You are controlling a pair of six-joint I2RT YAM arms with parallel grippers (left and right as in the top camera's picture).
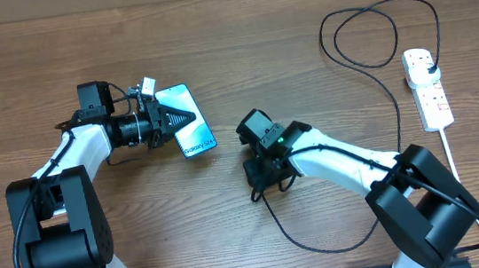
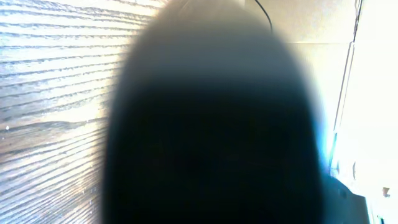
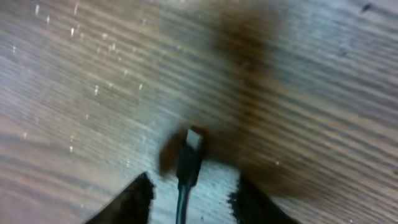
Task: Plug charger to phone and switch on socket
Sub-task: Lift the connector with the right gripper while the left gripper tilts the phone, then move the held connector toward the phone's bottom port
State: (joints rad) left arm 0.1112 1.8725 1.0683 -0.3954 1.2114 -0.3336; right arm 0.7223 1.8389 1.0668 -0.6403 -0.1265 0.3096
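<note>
The phone [image 1: 192, 137] is held above the wooden table in my left gripper with its light-blue screen lit. My left gripper [image 1: 191, 117] is shut, and its pointed tip rests over the screen. A dark blur fills most of the left wrist view. The charger [image 1: 395, 113] is a thin black cable that loops across the table. Its black plug [image 1: 430, 67] sits in the white socket [image 1: 432, 100] at the far right. The connector tip [image 3: 191, 149] lies on the wood between the fingers of my right gripper [image 3: 193, 182]. That gripper [image 1: 265, 178] is open and stands astride the cable, with a gap on each side.
The socket's thick white cord [image 1: 453, 161] runs toward the table's front right. A slack loop of the black cable [image 1: 323, 248] lies in front of the right arm. Another loop [image 1: 363, 36] lies at the back, left of the socket.
</note>
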